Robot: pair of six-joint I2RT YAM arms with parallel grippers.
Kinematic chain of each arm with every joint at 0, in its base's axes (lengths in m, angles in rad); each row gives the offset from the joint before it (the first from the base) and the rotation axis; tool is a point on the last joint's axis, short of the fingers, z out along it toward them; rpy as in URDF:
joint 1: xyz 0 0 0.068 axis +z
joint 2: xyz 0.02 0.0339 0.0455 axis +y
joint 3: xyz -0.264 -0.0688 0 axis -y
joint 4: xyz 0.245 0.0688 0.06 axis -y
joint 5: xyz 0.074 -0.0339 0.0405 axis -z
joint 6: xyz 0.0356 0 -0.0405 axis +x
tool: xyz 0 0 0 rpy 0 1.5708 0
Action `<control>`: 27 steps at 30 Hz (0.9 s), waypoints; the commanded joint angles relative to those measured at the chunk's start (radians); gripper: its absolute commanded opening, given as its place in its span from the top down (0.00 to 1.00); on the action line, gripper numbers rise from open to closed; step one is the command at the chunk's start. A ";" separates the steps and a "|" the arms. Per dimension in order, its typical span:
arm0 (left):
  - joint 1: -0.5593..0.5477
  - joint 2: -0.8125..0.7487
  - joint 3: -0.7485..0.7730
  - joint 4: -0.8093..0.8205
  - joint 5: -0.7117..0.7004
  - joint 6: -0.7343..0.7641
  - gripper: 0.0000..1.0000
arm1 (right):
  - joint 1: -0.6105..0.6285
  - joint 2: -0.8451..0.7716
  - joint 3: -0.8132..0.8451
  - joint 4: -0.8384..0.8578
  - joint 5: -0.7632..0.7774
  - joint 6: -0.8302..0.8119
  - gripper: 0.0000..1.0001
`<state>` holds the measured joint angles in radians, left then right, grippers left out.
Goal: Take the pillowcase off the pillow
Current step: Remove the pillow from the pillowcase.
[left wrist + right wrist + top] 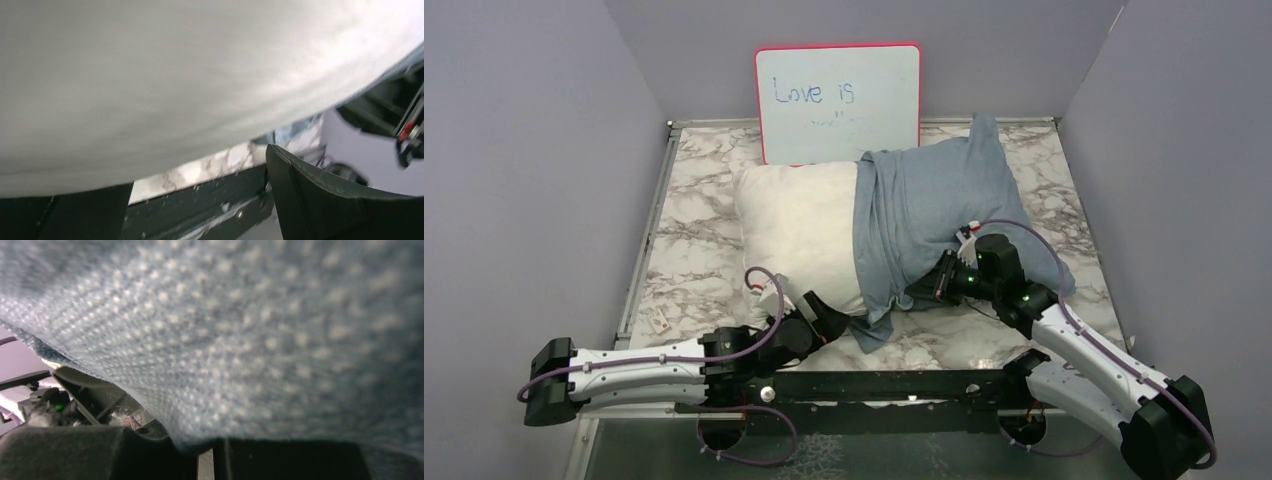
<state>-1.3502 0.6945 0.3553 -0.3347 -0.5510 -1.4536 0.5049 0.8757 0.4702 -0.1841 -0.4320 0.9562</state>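
Observation:
The white pillow [799, 225] lies across the marble table, its left half bare. The blue-grey pillowcase [934, 200] still sleeves the right half, bunched at its open edge near the middle. My left gripper [829, 322] is open at the pillow's near edge, just left of the hanging cloth corner. In the left wrist view the pillow [175, 75] fills the top, above the wide-apart jaws of the left gripper [200, 200]. My right gripper [927, 288] sits at the pillowcase's near edge. In the right wrist view the pillowcase [250, 330] runs down between the nearly closed jaws of the right gripper [210, 460].
A red-framed whiteboard [838, 100] leans on the back wall behind the pillow. A small card [661, 322] lies on the table [694, 200] at the near left. Grey walls close in on both sides. A black rail [874, 385] runs along the near edge.

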 commanded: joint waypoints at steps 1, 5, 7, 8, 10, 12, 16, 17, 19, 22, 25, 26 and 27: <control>-0.003 -0.073 -0.080 0.039 -0.308 -0.246 0.01 | 0.001 -0.022 0.032 -0.047 0.037 -0.022 0.84; -0.002 -0.047 -0.063 0.076 -0.480 -0.220 0.01 | 0.001 -0.034 0.033 -0.053 0.037 -0.019 0.83; 0.000 -0.011 -0.051 0.187 -0.543 -0.107 0.03 | 0.002 -0.036 0.036 -0.057 0.031 -0.020 0.83; 0.004 0.015 -0.042 0.224 -0.560 -0.063 0.06 | 0.001 -0.036 0.038 -0.060 0.026 -0.023 0.82; 0.022 0.079 -0.002 0.214 -0.569 -0.051 0.23 | 0.002 -0.039 0.044 -0.072 0.019 -0.026 0.79; 0.039 0.118 0.026 0.171 -0.562 -0.060 0.43 | 0.002 -0.050 0.057 -0.097 0.015 -0.033 0.74; 0.052 0.121 0.001 0.216 -0.538 -0.050 0.73 | 0.001 -0.096 0.071 -0.148 0.022 -0.028 0.57; 0.056 0.112 -0.011 0.252 -0.525 -0.025 0.79 | 0.002 -0.107 0.068 -0.150 0.019 -0.022 0.53; 0.068 0.099 -0.018 0.320 -0.489 0.058 0.90 | 0.002 -0.127 0.056 -0.149 0.005 -0.006 0.47; 0.086 0.104 0.019 0.329 -0.444 0.142 1.00 | 0.002 -0.137 0.031 -0.118 -0.021 0.021 0.41; 0.100 0.129 0.058 0.329 -0.392 0.198 1.00 | 0.003 -0.127 0.000 -0.056 -0.049 0.057 0.41; 0.102 0.140 0.066 0.330 -0.370 0.203 1.00 | 0.004 -0.118 -0.006 -0.039 -0.055 0.071 0.40; 0.103 0.147 0.069 0.330 -0.344 0.203 1.00 | 0.008 -0.109 -0.010 -0.026 -0.055 0.081 0.40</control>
<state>-1.2606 0.8181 0.3637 -0.0822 -0.9810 -1.3422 0.5049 0.7509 0.4911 -0.2745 -0.4450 0.9798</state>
